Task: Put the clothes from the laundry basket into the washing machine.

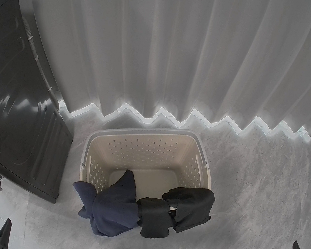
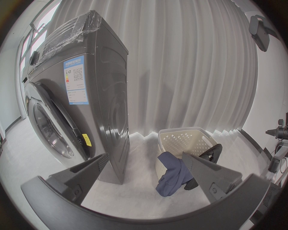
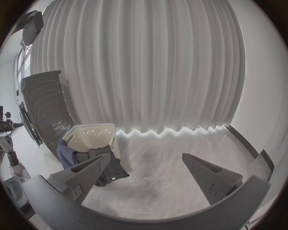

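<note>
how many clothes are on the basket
2: a navy garment over the basket near rim at left, a black garment beside it at right; the black may be two pieces.

The laundry basket [image 1: 148, 150] is moulded in matt cream plastic, pierced with small cross-shaped holes and edged with a grey rim. A navy garment [image 1: 115, 204] is made of soft, slightly fleecy cloth, and a black garment [image 1: 186, 205] of smoother matt cloth. The washing machine [image 1: 14, 113] is clad in glossy, embossed dark grey sheet metal. Its top is covered with wrinkled clear film [image 2: 69, 30], and a paper label [image 2: 76, 80] is stuck on its front. The curtain [image 1: 179, 51] is made of grey pleated cloth. The floor [image 1: 267, 189] is finished smooth, grey, stone-patterned and faintly shiny. The fingers [image 3: 210, 178] of the right gripper [image 3: 146, 157] are formed in matt dark plastic.
</note>
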Controlling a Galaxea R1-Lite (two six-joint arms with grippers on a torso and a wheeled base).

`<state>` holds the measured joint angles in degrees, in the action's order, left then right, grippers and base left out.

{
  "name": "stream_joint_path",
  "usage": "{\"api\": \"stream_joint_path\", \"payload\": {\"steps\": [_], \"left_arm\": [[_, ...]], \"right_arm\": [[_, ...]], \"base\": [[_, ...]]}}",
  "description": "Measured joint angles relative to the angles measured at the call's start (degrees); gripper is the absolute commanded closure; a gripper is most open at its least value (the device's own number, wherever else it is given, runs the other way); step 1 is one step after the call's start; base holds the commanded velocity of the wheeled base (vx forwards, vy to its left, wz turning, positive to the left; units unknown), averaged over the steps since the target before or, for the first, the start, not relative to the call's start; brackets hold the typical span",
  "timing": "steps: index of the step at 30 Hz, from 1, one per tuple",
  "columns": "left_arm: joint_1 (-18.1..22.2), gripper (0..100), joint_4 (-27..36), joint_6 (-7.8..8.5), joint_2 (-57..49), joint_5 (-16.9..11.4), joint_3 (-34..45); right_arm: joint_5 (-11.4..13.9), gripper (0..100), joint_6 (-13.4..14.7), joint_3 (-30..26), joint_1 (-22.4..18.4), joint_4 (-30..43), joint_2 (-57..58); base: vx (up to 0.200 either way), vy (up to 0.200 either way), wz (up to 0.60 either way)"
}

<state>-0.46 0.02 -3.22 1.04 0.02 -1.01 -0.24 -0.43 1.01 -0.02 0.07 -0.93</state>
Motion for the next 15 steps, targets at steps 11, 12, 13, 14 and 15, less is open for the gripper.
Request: {"api": "stream_joint_path", "payload": {"steps": [11, 12, 13, 14, 15], "left_arm": [[0.02, 0, 0.00, -0.01, 0.00, 0.05, 0.00], [0.02, 0, -0.02, -0.01, 0.00, 0.05, 0.00], [0.00, 0, -0.02, -0.01, 0.00, 0.05, 0.00], [0.00, 0, -0.02, -0.06, 0.00, 0.05, 0.00], [0.00, 0, -0.02, -0.06, 0.00, 0.05, 0.00]], "right_arm": [[-0.02, 0, 0.00, 0.00, 0.02, 0.02, 0.00], [0.00, 0, 0.00, 0.00, 0.02, 0.00, 0.00], [-0.02, 0, 0.00, 0.00, 0.02, 0.02, 0.00], [0.00, 0, 0.00, 0.00, 0.02, 0.02, 0.00], [-0.02, 0, 0.00, 0.00, 0.02, 0.00, 0.00]], "base": [[0.091, 0.000, 0.00], [0.200, 0.000, 0.00], [0.000, 0.000, 0.00], [0.000, 0.000, 0.00], [0.000, 0.000, 0.00]]}}
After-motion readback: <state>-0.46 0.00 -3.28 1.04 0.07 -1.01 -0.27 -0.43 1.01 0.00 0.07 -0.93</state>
